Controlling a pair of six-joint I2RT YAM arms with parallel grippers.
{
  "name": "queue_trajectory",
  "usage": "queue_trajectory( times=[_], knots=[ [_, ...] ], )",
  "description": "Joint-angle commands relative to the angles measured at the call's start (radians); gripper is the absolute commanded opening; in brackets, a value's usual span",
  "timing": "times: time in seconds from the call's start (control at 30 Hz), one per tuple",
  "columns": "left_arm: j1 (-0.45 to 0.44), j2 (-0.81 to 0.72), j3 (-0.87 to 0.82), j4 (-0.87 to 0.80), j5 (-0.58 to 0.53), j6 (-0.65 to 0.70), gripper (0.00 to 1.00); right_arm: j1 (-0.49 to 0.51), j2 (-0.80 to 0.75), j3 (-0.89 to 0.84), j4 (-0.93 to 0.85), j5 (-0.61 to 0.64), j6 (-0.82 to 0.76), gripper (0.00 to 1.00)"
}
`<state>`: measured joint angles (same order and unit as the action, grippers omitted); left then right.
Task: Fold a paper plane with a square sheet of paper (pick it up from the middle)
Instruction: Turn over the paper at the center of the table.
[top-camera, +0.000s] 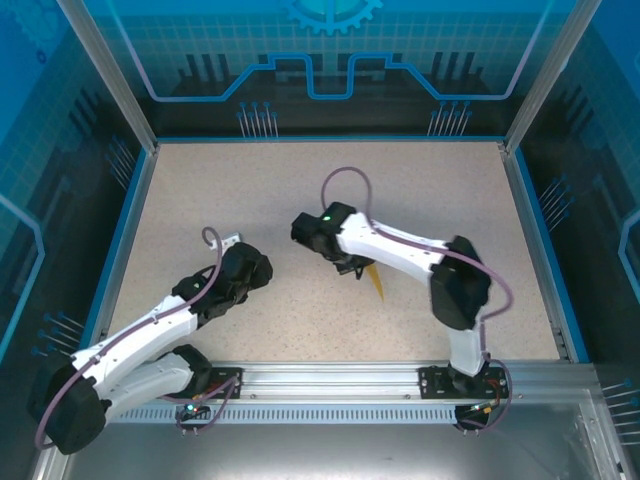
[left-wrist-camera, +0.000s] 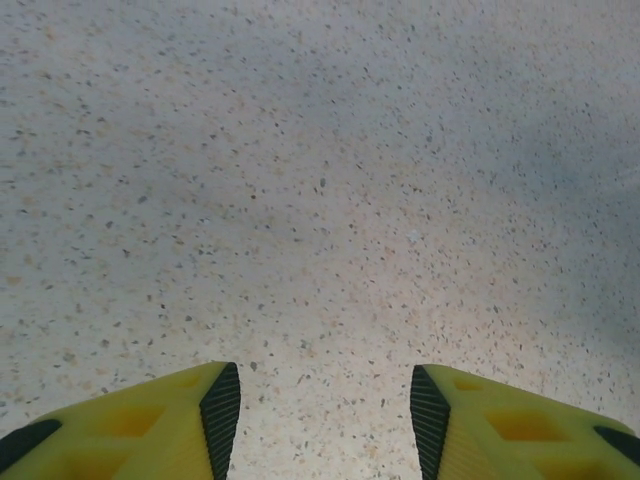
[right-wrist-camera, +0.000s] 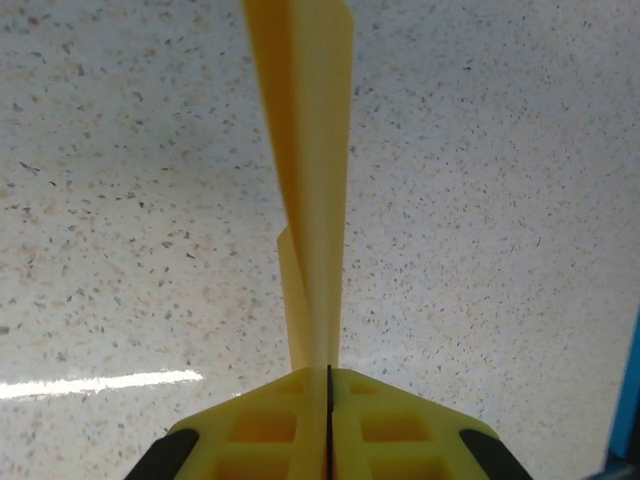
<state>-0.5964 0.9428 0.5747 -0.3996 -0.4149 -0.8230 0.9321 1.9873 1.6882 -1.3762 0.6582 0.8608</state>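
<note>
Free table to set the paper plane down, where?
Bare: far half of the table up to the back wall; right strip along the blue rail. Crowded: near middle, where right fingers pinch the paper plane; near-left, under the left arm.

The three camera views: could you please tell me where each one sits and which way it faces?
Top external: fixed above and behind the bases, looking down on the table; left arm and right arm show from base to wrist.
Left wrist: on that wrist, facing bare tabletop; the left gripper stands open, empty.
Right wrist: on that wrist, looking along the right gripper, shut on the paper plane.
Shared: top external and right wrist both show the paper plane and the table.
</note>
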Motion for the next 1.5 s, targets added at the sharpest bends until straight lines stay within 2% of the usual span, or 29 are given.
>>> queue_trajectory(
  times=[0.0,0.17,0.37,0.53,0.7,0.83,0.9,0.97,1.03,1.2,1.27,1.37,1.47],
  knots=[
    [0.012,-0.041,-0.028,-0.041,-0.053,-0.025,0.53,0.035,0.132,0.116,-0.145,0.028,0.075,0.09],
    [0.023,-0.083,-0.056,-0.042,-0.039,-0.03,0.55,0.047,0.299,0.265,-0.146,-0.057,0.059,0.09],
    [0.028,-0.111,-0.059,-0.066,-0.035,-0.029,0.56,0.051,0.429,0.387,-0.112,-0.158,0.044,0.1],
    [0.031,-0.12,-0.065,-0.068,-0.024,-0.035,0.56,0.045,0.486,0.439,-0.076,-0.221,0.045,0.12],
    [0.03,-0.116,-0.06,-0.062,-0.008,-0.035,0.58,0.03,0.473,0.407,0.051,-0.342,0.022,0.17],
    [0.03,-0.101,-0.054,-0.053,0.013,-0.025,0.6,0.029,0.395,0.364,0.169,-0.429,-0.023,0.31],
    [0.033,-0.082,-0.045,-0.051,0.024,-0.018,0.6,0.024,0.319,0.3,0.255,-0.481,-0.042,0.41],
    [0.033,-0.067,-0.036,-0.057,0.032,-0.015,0.6,0.013,0.247,0.232,0.324,-0.531,-0.054,0.45],
    [0.032,-0.057,-0.03,-0.056,0.043,-0.01,0.6,0.006,0.155,0.145,0.415,-0.573,-0.078,0.55],
    [0.033,-0.034,-0.02,-0.046,0.068,-0.007,0.61,-0.032,-0.074,-0.093,0.625,-0.68,-0.108,0.61],
    [0.034,-0.021,-0.012,-0.038,0.088,-0.002,0.61,-0.076,-0.161,-0.229,0.728,-0.74,-0.106,0.53],
    [0.036,0.015,-0.003,-0.005,0.154,0.022,0.62,-0.153,-0.266,-0.43,0.902,-0.866,-0.108,0.33],
    [0.037,0.083,0.013,0.037,0.252,0.046,0.62,-0.222,-0.315,-0.573,1.05,-1.022,-0.124,0.19]
  ],
)
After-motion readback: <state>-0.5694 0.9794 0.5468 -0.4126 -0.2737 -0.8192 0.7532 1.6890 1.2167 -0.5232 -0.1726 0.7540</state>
